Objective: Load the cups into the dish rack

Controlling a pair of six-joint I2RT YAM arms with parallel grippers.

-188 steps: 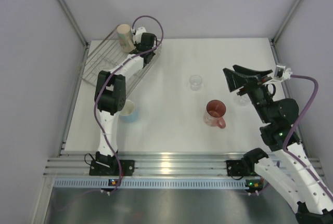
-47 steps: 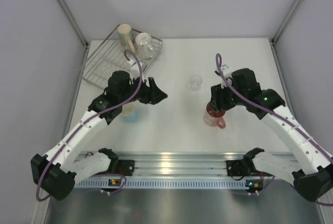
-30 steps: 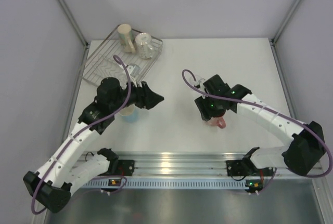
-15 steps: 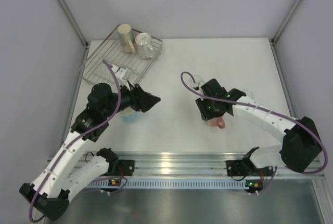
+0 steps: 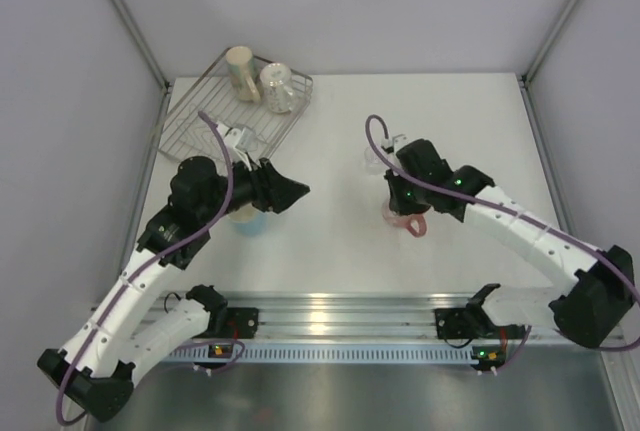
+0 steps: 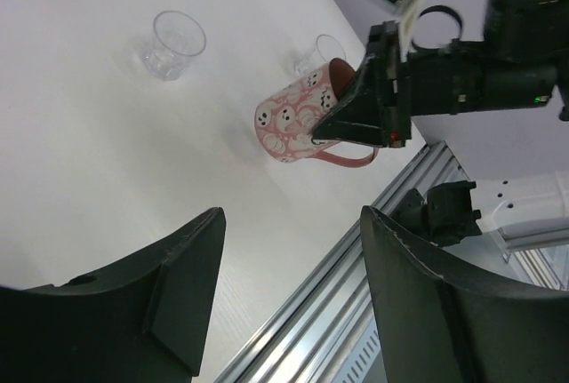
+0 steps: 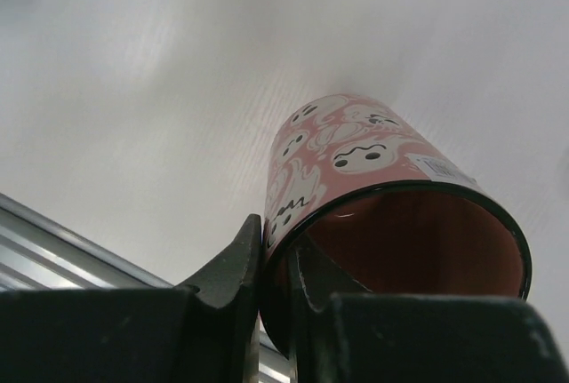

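Observation:
My right gripper [image 7: 277, 241] is shut on the rim of the pink-red mug [image 7: 356, 156], one finger outside the wall and one inside. The mug [image 5: 400, 219], printed with white ghost faces, sits tilted at centre right of the table. My left gripper [image 5: 295, 191] hangs open and holds nothing, just right of the light blue cup [image 5: 247, 219], which my arm partly hides. The dish rack [image 5: 205, 131] at the back left holds the cream mug [image 5: 240, 71] and the white dotted mug [image 5: 277, 86]. Two clear glasses [image 6: 176, 41] [image 6: 324, 50] stand beyond the pink mug.
An aluminium rail [image 5: 330, 311] runs along the near edge of the white table. Grey walls with metal posts close in the left, back and right sides. The right arm's purple cable [image 5: 372, 141] loops over the nearer glass.
My right gripper has closed onto the pink-red mug's rim and shifted it slightly toward the back left. The left arm has risen and moved away from the dish rack, and its gripper has opened.

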